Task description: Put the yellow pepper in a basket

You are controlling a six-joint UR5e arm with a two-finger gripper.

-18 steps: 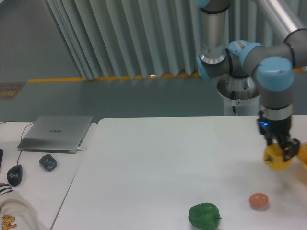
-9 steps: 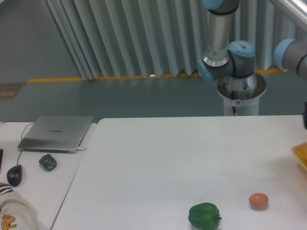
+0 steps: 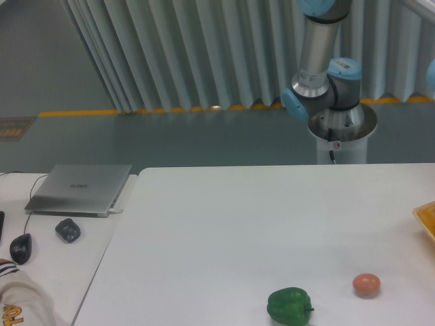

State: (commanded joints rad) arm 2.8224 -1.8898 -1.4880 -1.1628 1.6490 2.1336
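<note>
Leftmost, a closed laptop (image 3: 79, 188), a small dark object (image 3: 67, 230) and a mouse (image 3: 20, 248) lie on a side desk. Across the white surface (image 3: 231, 231) sit a green pepper (image 3: 289, 305) and an orange-red fruit (image 3: 366, 284) (near each other, apart). Only the basket (image 3: 427, 219) edge shows at far right. Pincer and yellow pepper are out of frame.

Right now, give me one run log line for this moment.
end effector: out of view | yellow pepper: not visible | basket: edge only, right | green pepper, fruit: on table
</note>
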